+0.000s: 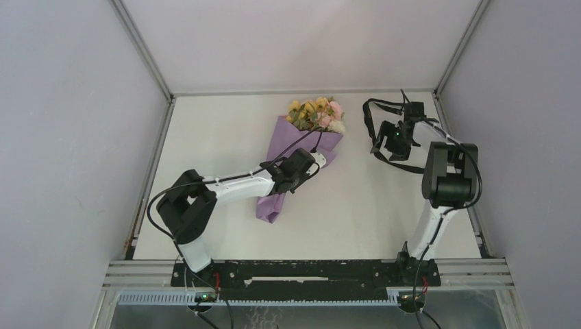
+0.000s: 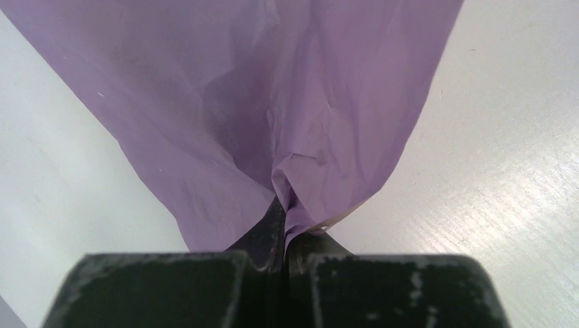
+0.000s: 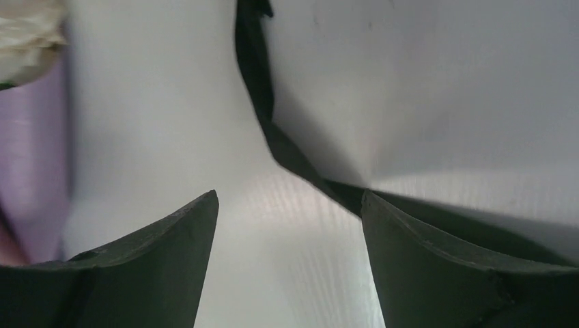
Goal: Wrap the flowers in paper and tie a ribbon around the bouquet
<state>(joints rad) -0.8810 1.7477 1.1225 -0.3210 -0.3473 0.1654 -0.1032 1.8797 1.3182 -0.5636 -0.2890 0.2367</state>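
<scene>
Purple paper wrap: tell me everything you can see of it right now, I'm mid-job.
The thin lilac-purple paper is rolled into a cone lying on the white table. Its wide mouth points to the far edge, where pink, yellow and cream flowers stick out, and its narrow end points toward the arms. The surface looks matte and creased. The left gripper is shut on a pinched fold of it. No ribbon shows around it.

Matt paper (image 2: 273, 102), cloth ribbon (image 3: 258, 89), smooth table (image 2: 505, 171)
The paper was thin, lilac and finely creased; the ribbon dull black; the table white with faint ribbed sheen; the left tool (image 2: 285, 254) looked matt black, scuffed plastic.
</scene>
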